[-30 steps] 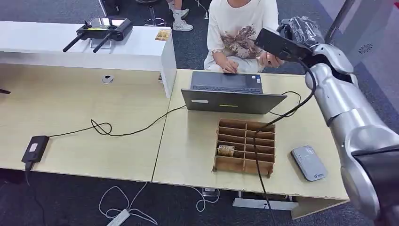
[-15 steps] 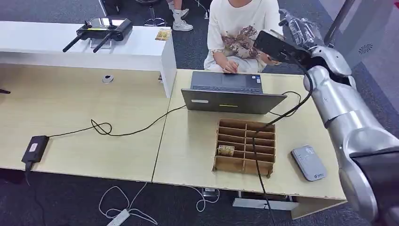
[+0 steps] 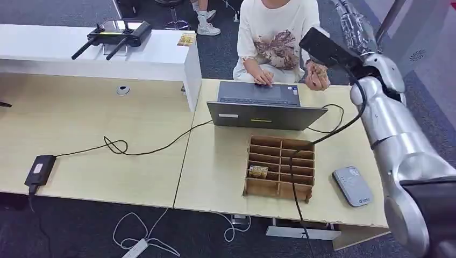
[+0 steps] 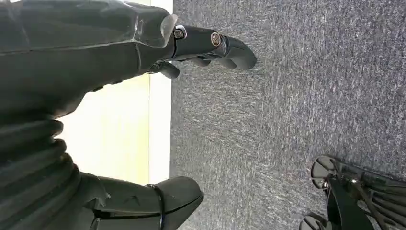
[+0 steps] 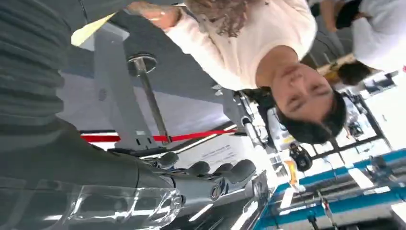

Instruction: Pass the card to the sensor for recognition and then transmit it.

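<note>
Now the person's hand [image 3: 316, 74] holds the card [image 3: 317, 70].
Right hand [image 3: 355, 26] is raised, fingers spread, empty; left hand [image 4: 143, 48] hangs, fingers apart, empty.

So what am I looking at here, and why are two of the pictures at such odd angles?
This is a humanoid robot with two silver arms. The wide picture comes from a camera on its head, looking down at a desk. The other two come from cameras at its wrists, so they are turned. The left robot hand hangs over carpet, holding nothing. The right robot hand is raised toward a seated person and looks empty, fingers stretched out. The person's hand holds something small and brownish, probably a card. On the desk lie a laptop, a cardboard divider tray with another card in it, a grey card reader and a black power adapter.
</note>
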`<action>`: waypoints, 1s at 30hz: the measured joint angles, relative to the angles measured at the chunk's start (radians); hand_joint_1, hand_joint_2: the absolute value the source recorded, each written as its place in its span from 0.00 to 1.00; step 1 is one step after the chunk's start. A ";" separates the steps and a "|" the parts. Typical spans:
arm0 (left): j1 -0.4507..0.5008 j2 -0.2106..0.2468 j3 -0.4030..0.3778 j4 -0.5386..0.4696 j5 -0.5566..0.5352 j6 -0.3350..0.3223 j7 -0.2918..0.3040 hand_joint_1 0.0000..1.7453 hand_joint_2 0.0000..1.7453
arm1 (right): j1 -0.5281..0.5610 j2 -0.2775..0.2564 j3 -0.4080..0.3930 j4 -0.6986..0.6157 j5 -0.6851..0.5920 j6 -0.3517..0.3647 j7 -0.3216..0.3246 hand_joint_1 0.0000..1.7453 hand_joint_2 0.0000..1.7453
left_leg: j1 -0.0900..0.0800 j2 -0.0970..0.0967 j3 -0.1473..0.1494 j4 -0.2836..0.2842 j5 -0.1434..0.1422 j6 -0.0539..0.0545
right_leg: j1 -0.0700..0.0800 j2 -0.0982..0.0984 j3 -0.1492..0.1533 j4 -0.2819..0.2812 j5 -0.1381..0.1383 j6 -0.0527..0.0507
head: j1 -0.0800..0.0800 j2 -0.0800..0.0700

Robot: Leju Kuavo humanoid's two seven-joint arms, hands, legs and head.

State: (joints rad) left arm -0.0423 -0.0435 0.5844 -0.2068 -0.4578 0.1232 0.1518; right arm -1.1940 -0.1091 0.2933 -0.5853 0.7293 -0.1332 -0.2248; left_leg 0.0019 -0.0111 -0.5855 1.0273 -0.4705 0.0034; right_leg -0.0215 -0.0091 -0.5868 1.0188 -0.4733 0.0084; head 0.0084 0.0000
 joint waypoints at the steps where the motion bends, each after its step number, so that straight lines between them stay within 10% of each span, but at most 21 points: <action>1: 0.000 -0.001 0.000 0.000 -0.002 0.000 0.000 0.00 1.00 | 0.014 0.000 -0.017 -0.024 -0.025 -0.013 -0.012 0.00 1.00 | 0.000 0.000 0.000 0.000 0.000 0.000 | 0.000 0.000 0.000 0.000 0.000 0.000 | 0.000 0.000; 17: 0.001 -0.009 0.013 0.000 -0.006 0.010 0.009 0.00 1.00 | 0.252 -0.010 -0.152 -0.456 -0.604 0.117 -0.070 0.00 1.00 | 0.000 0.000 0.000 0.000 0.000 -0.001 | 0.000 0.000 0.000 0.000 0.000 0.000 | 0.000 0.000; 30: 0.002 -0.015 0.043 0.000 -0.020 0.023 0.022 0.00 1.00 | 0.468 -0.130 -0.153 -0.803 -1.013 0.261 -0.064 0.00 1.00 | 0.000 0.000 0.000 0.000 -0.002 -0.002 | 0.000 0.000 -0.001 -0.001 -0.001 0.000 | 0.000 0.000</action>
State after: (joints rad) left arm -0.0406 -0.0587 0.6271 -0.2068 -0.4776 0.1465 0.1743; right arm -0.7259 -0.2391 0.1408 -1.3881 -0.2841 0.1281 -0.2888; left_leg 0.0018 -0.0113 -0.5858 1.0272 -0.4722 0.0014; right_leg -0.0215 -0.0088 -0.5875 1.0179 -0.4739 0.0083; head 0.0084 0.0000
